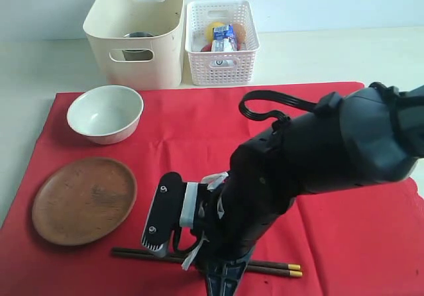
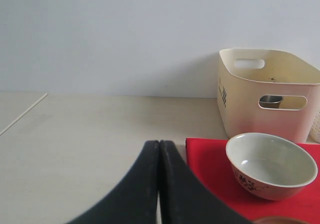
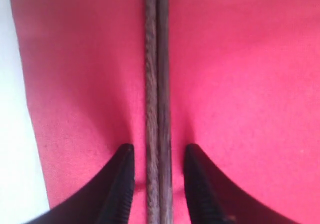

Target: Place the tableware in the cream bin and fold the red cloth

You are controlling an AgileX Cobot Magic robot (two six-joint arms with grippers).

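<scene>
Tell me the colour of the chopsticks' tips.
Gold tips on dark brown chopsticks, lying on the red cloth; clearest in the exterior view.

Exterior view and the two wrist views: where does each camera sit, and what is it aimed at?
Exterior: raised, looking down across the red cloth toward the cream bin; the right arm fills the foreground.
Left wrist: low beside the cloth, looking level at bowl and bin; left gripper shut.
Right wrist: straight above the chopsticks, right gripper open astride them.
Shared: exterior and left wrist both show bowl and bin; exterior and right wrist both show chopsticks.
</scene>
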